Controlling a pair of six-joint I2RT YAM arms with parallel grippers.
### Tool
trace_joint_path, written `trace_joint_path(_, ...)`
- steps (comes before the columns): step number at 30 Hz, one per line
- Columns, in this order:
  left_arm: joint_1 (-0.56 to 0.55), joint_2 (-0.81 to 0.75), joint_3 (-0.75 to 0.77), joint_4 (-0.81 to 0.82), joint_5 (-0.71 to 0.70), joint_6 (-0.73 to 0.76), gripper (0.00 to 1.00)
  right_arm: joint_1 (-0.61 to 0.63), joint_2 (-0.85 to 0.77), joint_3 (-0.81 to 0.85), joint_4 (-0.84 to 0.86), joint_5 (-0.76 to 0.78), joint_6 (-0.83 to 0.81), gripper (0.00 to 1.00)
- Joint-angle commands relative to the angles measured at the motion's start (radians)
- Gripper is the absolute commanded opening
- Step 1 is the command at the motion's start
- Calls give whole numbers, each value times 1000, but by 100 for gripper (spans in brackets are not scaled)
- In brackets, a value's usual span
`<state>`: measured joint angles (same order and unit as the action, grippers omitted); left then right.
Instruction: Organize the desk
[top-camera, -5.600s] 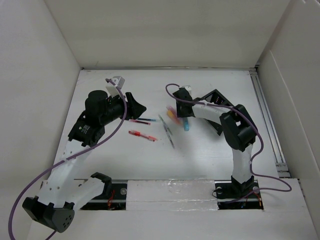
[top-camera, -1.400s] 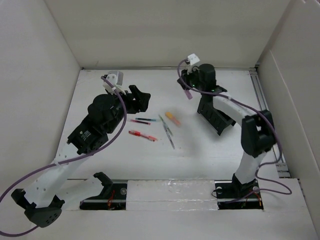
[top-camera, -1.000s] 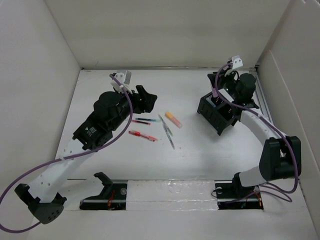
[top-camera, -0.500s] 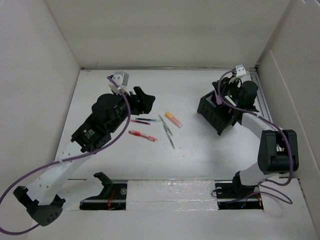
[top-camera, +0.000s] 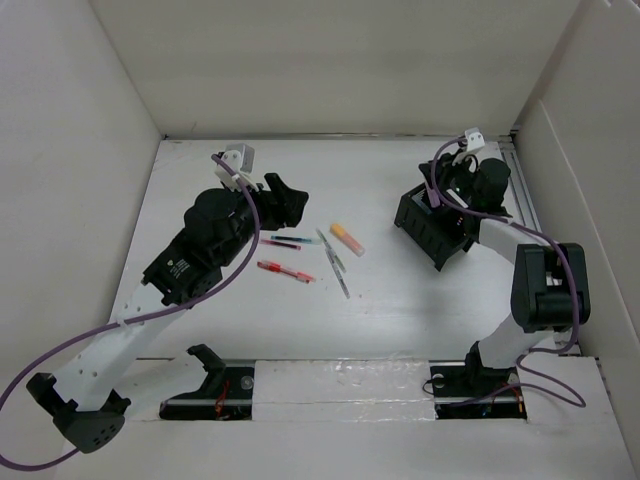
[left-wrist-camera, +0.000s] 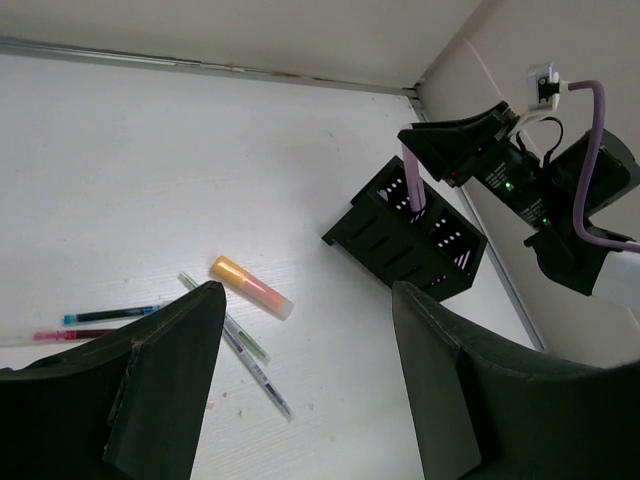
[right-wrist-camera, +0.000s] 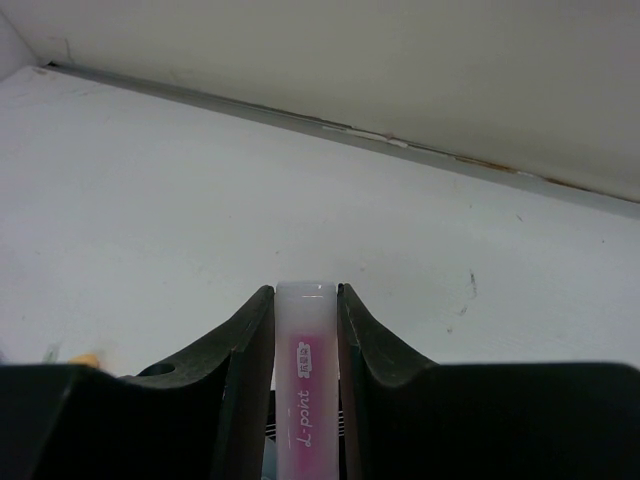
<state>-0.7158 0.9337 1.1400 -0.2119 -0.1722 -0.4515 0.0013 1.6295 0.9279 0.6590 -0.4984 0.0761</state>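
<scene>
Right gripper (right-wrist-camera: 305, 297) clamping pink marker (right-wrist-camera: 305, 400) labelled "point", left gripper (left-wrist-camera: 305, 300) spread, empty

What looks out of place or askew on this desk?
Several thin pens and an orange highlighter lie scattered at differing angles on the white desk, outside the black slotted holder box, which sits skewed to the desk's edges. The right pincer grips a pink highlighter upright at its opening.

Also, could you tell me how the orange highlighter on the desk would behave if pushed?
The orange highlighter looks round-barrelled and lies flat, so a sideways push would probably roll it. It seems short, rigid plastic: likely light and stiff. It might bump the thin pens nearby.
</scene>
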Motion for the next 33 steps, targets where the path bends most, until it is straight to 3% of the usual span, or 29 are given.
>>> trace_joint_path(1, 4, -18, 0, 26, -15, -16, 63, 8, -2, 61, 60, -28, -2, 11)
trace_joint_path(5, 4, -21, 1, 28, -23, -18, 63, 19, -42, -4, 80, -13, -7, 45)
trace_joint_path(9, 4, -26, 1, 20, -39, -10, 63, 19, -112, -41, 62, -12, -16, 63)
trace_joint_path(12, 4, -19, 18, 20, -50, 2, 63, 31, -160, -6, -48, -2, -62, 66)
trace_joint_path(13, 4, -18, 23, 19, -52, 5, 63, 31, -196, 14, -79, 4, -123, 62)
trace_joint_path(14, 4, -18, 29, 22, -56, 7, 63, 67, -212, 23, -138, 21, -142, 40)
trace_joint_path(17, 4, -21, 32, 28, -70, 17, 63, 153, -246, 81, -336, 78, -269, 3)
trace_joint_path(19, 4, -29, 33, 26, -82, 23, 63, 270, -229, 120, -468, 150, -378, 0)
trace_joint_path(22, 4, -48, 30, 13, -98, 28, 63, 406, -186, 121, -530, 240, -430, 0)
trace_joint_path(25, 4, -74, 26, 2, -113, 28, 63, 475, -88, 155, -591, 276, -437, 29)
trace_joint_path(26, 4, -79, 26, -1, -116, 27, 63, 492, -67, 166, -605, 288, -441, 47)
trace_joint_path(27, 4, -87, 29, -9, -125, 27, 63, 505, -13, 195, -619, 293, -446, 53)
trace_joint_path(29, 4, -110, 35, -17, -133, 30, 63, 538, 39, 233, -656, 313, -450, 63)
trace_joint_path(33, 4, -151, 56, -41, -177, 39, 64, 569, 171, 342, -760, 296, -466, 67)
